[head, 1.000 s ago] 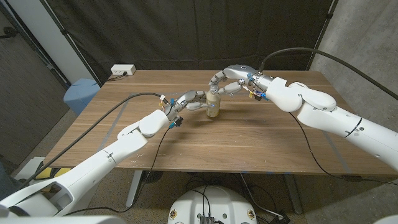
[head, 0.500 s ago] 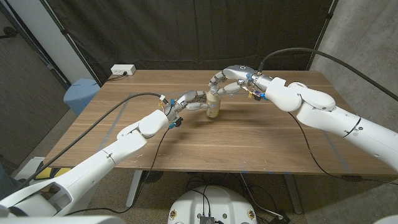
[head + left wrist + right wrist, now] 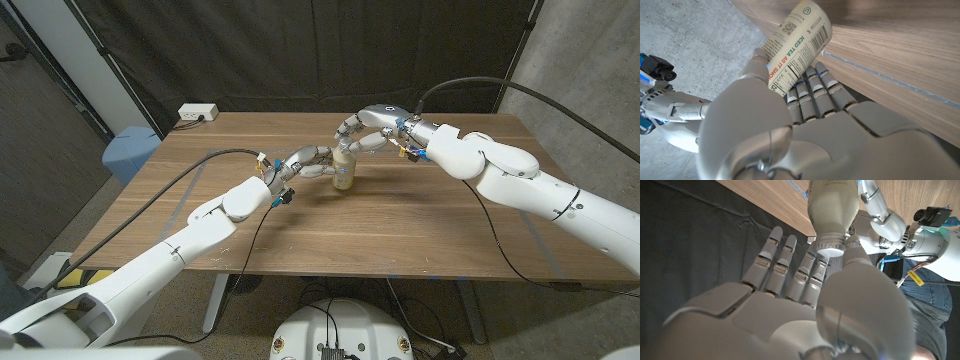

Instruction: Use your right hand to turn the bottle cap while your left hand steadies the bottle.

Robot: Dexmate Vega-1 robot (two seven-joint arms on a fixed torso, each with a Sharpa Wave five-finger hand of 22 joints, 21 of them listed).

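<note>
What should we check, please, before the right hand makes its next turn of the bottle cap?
1. Bottle upright on the wooden table: ok.
2. Left hand grips the bottle's labelled body: ok.
3. Right hand at the cap, thumb and fingers around it: ok.
4. Firm pinch on the cap: cannot tell.
5. The two hands apart from each other: ok.
6. Cap loosened yet: cannot tell.

A wooden table [image 3: 400, 220] carried a single bottle [image 3: 343, 170], which stood upright near its middle; a black cable [image 3: 190, 172] trailed across its left side.
</note>
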